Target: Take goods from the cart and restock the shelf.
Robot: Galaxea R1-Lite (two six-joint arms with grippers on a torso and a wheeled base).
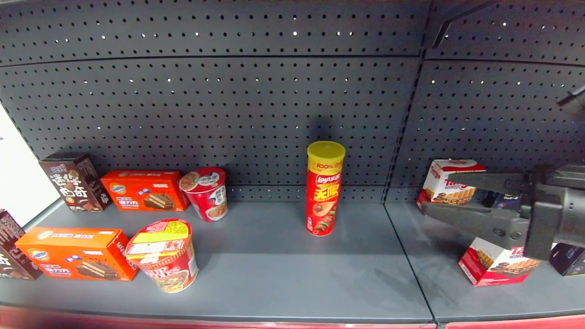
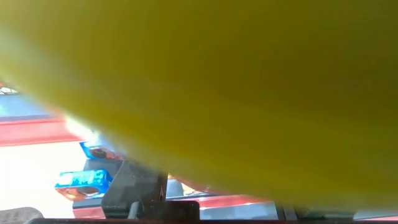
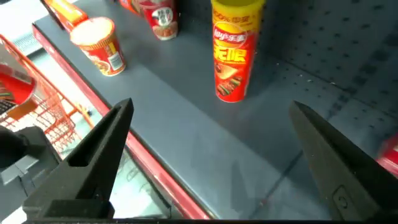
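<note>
Restock: chip can (image 1: 325,188) on shelf (image 1: 283,274), right pincer (image 1: 436,192) released.
Can stands upright mid-shelf near the back panel, probably so it faces out and won't tip off. Right pincer hangs spread and empty to its right, above the wafer boxes (image 1: 450,180). Left pincer: can't tell, yellow surface (image 2: 217,81) close up.

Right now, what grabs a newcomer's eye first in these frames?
The tall red cylindrical chip can with a yellow lid stands upright and alone midway along the grey metal shelf. The right gripper hangs at the shelf's right side, fingers spread open toward the can, near red-and-white wafer boxes. A blurred yellow surface sits close against the left wrist camera.
</note>
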